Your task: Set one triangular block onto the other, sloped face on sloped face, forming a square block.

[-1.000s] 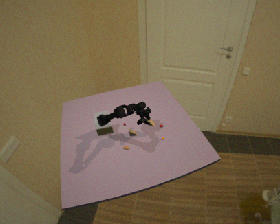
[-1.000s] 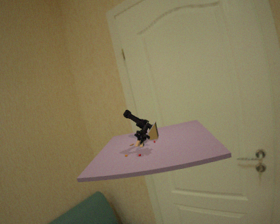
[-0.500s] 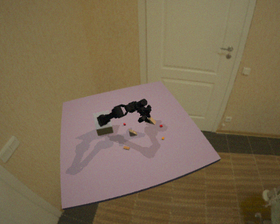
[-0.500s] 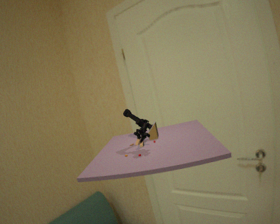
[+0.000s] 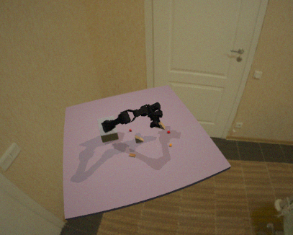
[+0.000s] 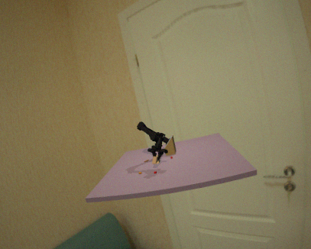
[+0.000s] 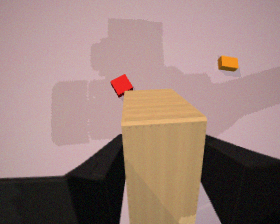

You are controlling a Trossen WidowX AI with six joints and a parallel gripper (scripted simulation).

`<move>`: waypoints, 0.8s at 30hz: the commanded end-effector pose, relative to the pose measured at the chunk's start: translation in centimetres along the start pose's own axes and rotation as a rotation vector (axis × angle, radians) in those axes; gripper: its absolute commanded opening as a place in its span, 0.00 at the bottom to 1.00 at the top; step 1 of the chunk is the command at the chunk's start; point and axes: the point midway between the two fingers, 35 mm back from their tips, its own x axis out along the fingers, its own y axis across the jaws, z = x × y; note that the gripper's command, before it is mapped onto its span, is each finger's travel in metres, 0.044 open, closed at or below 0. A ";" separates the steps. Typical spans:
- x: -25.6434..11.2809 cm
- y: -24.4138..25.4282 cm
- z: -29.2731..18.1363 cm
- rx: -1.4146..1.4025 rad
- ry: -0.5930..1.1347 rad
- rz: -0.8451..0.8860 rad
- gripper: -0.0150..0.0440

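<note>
One tan triangular block (image 5: 162,125) (image 6: 155,159) (image 7: 161,107) is held between the fingers of my gripper (image 5: 158,125) (image 6: 157,154) (image 7: 156,138). The gripper is shut on it and holds it above the table, with its shadow apart on the table top. In the wrist view a narrow end face and a long side face of the block show; which way its slope faces is hard to tell. The other triangular block (image 5: 139,138) stands on the table nearer the arm's base, a tan face up and a dark side toward the top camera. In the exterior view I cannot make it out.
A red cube (image 5: 168,132) (image 6: 155,173) (image 7: 122,85) lies beyond the held block, with an orange block (image 5: 170,145) (image 6: 140,173) (image 7: 228,63) near it. Another red cube (image 5: 130,130) (image 6: 171,157) and a brown-orange block (image 5: 132,155) (image 6: 146,161) lie around the standing block. A large box (image 5: 109,138) is by the base.
</note>
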 end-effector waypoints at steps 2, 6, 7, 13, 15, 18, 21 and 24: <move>0.4 0.5 0.5 -0.039 0.047 0.028 0.25; 0.5 0.6 0.7 -0.082 0.095 0.050 0.25; 0.6 0.6 0.7 -0.092 0.107 0.055 0.25; 0.5 0.5 0.9 -0.155 0.183 0.089 0.25; 0.5 0.4 0.9 -0.175 0.210 0.099 0.25; 0.4 0.1 0.9 -0.204 0.251 0.114 0.25; 0.2 -0.3 0.9 -0.230 0.294 0.126 0.25; 0.0 -0.8 0.9 -0.257 0.338 0.137 0.25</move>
